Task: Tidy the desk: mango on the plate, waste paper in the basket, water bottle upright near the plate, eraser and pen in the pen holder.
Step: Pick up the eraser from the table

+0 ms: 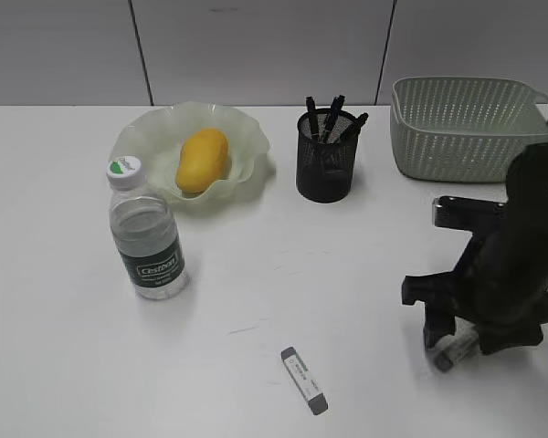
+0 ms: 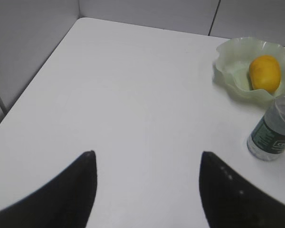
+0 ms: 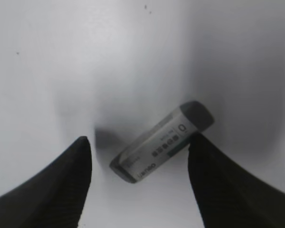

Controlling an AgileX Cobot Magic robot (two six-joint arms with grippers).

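The yellow-orange mango [image 1: 202, 160] lies on the pale-green ruffled plate [image 1: 151, 137]. The water bottle [image 1: 145, 234] stands upright in front of the plate, also in the left wrist view [image 2: 274, 130]. The black mesh pen holder [image 1: 325, 162] holds several dark pens [image 1: 332, 117]. A grey-tipped eraser [image 1: 304, 380] lies on the desk [image 1: 256, 301] at the front. My right gripper [image 3: 140, 142] is open low over a second eraser [image 3: 161, 142], which lies slanted between its jaws. My left gripper [image 2: 147, 154] is open and empty over bare desk. No waste paper shows.
The grey-green woven basket [image 1: 457, 128] stands at the back right; its inside is hidden. The right arm [image 1: 516, 265] fills the right front of the desk. Grey wall panels run along the desk's far and left edges.
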